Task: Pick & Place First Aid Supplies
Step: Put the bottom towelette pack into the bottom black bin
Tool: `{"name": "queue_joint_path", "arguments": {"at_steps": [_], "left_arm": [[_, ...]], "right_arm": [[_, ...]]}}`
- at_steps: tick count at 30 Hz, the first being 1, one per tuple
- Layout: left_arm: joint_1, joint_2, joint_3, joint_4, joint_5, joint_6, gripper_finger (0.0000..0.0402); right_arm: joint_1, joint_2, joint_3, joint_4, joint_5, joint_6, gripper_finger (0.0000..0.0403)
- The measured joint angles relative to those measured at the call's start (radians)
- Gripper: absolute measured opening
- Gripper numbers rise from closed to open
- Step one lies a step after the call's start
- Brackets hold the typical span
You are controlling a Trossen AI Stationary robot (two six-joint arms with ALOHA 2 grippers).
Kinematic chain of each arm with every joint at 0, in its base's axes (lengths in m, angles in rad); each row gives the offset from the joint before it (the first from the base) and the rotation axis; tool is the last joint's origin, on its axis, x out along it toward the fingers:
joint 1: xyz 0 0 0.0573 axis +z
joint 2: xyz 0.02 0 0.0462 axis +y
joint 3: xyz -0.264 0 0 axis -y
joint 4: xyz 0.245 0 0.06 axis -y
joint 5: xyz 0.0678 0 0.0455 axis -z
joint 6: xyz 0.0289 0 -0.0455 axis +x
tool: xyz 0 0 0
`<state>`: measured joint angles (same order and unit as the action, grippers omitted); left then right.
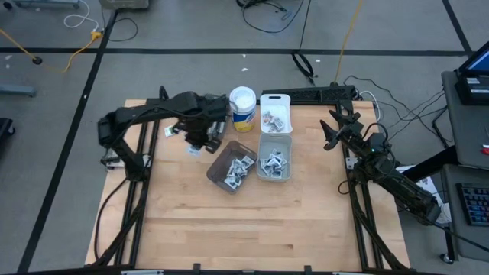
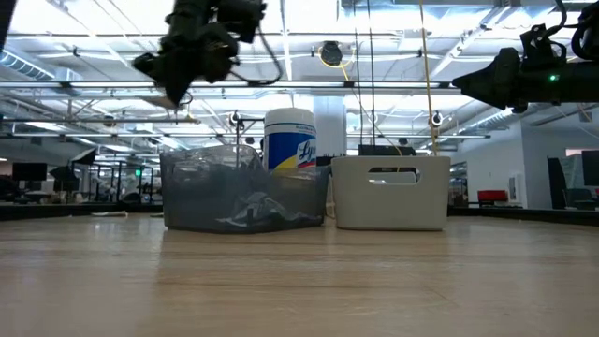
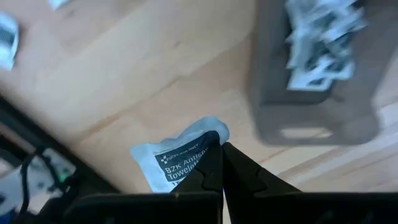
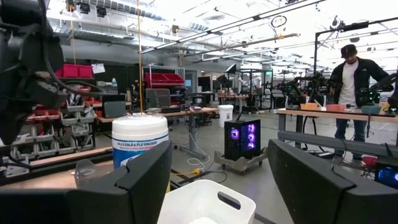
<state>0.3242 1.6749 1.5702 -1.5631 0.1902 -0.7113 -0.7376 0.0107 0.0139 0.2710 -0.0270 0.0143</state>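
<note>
A white packet with dark print hangs pinched between the fingers of the left hand, lifted off the counter. In the high view the left hand sits just beside the smoky bin, on the side away from the clear bin, not yet over either one. So this packet counts as picked but not placed.

More packets lie heaped in the smoky bin and in the clear bin next to it, and a few show in the white bin farther back. Which of these are already sorted and which are still waiting, I cannot tell. At least one small packet lies loose on the counter near the left arm, so some picking seems to be left.

A tub of wipes stands just beside the white bin, touching none of the packets.

The right hand waits off to the far side of the counter, well apart from the bins, its fingers spread wide and holding nothing.

My guess is the task is midway, with this carry unfinished.
</note>
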Motion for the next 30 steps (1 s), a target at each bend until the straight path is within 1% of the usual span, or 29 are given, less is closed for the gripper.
{"name": "queue_joint_path", "arguments": {"at_steps": [10,15,18,21,25,28,30], "left_arm": [[-0.065,0.217,0.315,-0.008,0.001,0.002,0.0],[-0.093,0.313,0.484,-0.007,0.027,0.002,0.0],[-0.1,0.348,0.551,-0.006,0.042,-0.002,0.0],[-0.1,0.363,0.563,-0.007,0.046,-0.008,0.0],[-0.119,0.385,0.533,-0.002,0.039,-0.009,0.0],[-0.143,0.405,0.482,0.034,0.018,-0.007,0.0],[-0.156,0.41,0.434,0.09,0.016,-0.005,0.0]], "right_arm": [[0.0,0.0,0.0,0.0,0.0,0.0,0.0263],[0.0,0.0,0.0,0.0,0.0,0.0,0.0263],[0.0,0.0,0.0,0.0,0.0,0.0,0.0263],[0.0,0.0,0.0,0.0,0.0,0.0,0.0263],[0.0,0.0,0.0,0.0,0.0,0.0,0.0263],[0.0,0.0,0.0,0.0,0.0,0.0,0.0263],[0.0,0.0,0.0,0.0,0.0,0.0,0.0263]]}}
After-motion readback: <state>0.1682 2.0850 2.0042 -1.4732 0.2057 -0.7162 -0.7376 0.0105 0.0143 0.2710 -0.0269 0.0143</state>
